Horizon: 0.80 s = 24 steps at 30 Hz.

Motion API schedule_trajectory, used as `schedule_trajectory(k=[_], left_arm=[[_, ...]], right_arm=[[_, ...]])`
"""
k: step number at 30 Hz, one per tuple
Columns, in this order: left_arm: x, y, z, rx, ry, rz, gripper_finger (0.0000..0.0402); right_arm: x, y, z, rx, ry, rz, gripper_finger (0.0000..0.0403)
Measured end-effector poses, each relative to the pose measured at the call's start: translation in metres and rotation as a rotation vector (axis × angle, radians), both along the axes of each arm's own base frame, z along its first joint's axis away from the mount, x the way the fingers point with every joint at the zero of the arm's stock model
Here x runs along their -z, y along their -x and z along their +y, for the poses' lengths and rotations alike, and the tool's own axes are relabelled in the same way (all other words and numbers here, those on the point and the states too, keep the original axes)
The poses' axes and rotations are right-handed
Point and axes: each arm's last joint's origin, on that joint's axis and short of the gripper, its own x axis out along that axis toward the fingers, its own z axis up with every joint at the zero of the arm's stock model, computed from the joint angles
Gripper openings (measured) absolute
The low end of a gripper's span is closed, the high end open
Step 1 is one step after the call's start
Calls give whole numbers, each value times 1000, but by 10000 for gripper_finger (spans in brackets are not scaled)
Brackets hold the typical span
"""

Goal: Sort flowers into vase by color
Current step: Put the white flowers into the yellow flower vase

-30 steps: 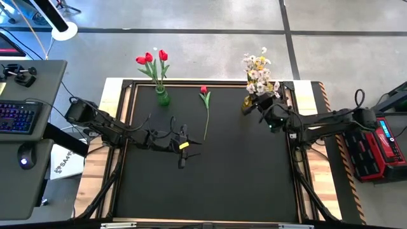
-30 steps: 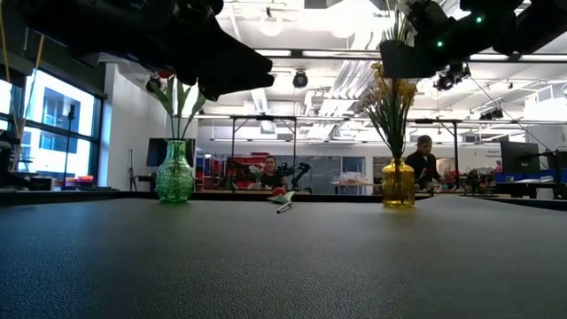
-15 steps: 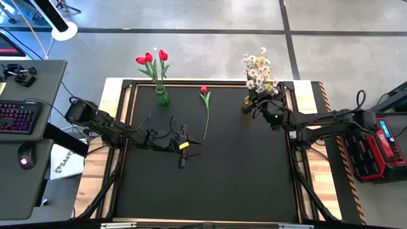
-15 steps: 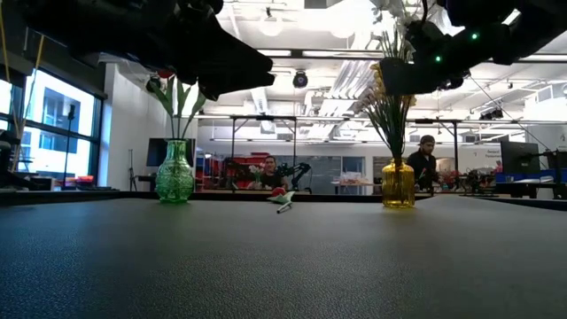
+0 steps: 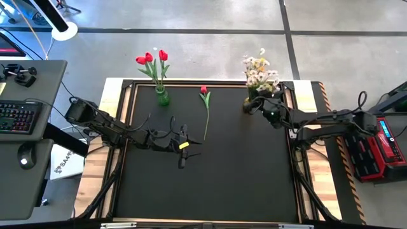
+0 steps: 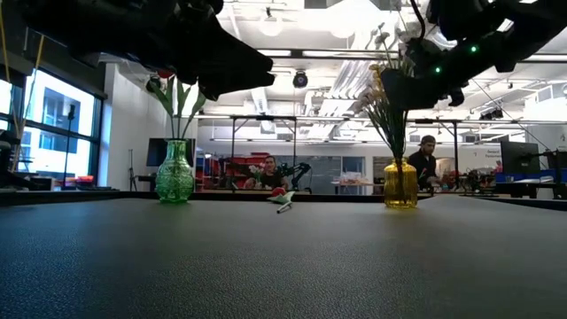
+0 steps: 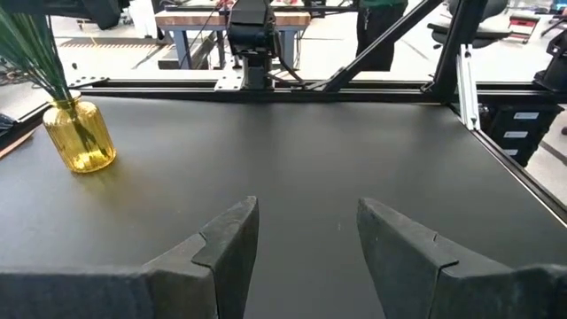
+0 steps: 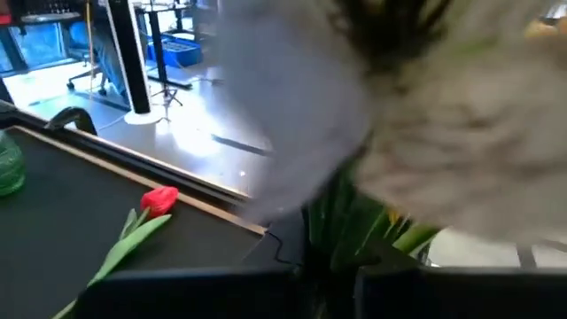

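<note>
A yellow glass vase [image 6: 400, 183] at the table's far right holds white and yellow sprays [image 5: 259, 71]. My right gripper [image 5: 266, 111] is right beside these sprays, above the vase, shut on green stems [image 8: 341, 232]; blurred white blossoms fill its wrist view. A green vase [image 5: 163, 97] at the far left holds red tulips [image 5: 152, 58]. One red tulip [image 5: 205, 109] lies flat on the mat between the vases. My left gripper [image 7: 306, 235] is open and empty over the mat's middle left [image 5: 184, 150]. My right gripper pinches a bunch of green stems [image 8: 335, 252] between its two fingers, below the blossoms. The fingers come level from the table's near right side and lie across the stems. The stems stand nearly upright, their lower ends toward the yellow vase's mouth; how many stems cannot be told.
The black mat [image 5: 210, 184] is bare on its near half. A wooden frame [image 5: 114, 89] edges the table. A desk with a keyboard [image 5: 16, 114] stands on the left, a red case [image 5: 372, 149] on the right. People sit in the room behind [image 6: 425, 164].
My right gripper has moved toward the table's far edge, closer to the yellow vase, and a little lower. The white and yellow flower heads have swung slightly toward the table's left.
</note>
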Motion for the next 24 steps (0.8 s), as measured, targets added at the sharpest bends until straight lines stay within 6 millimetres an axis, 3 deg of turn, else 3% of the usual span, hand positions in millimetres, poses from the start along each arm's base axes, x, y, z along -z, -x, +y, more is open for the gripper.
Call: schedule_trajectory(k=[3,15,24], left_arm=[[0,0,0,-2,10,0,182],[0,0,0,-4,18,0,182],[0,0,0,-6,25,1,182]], right_arm=[[-5,-1,-3,-6,-17,17,27],[-37,0,-2,20,-200,168,195],[-70,6,2,-31,-325,244,209]])
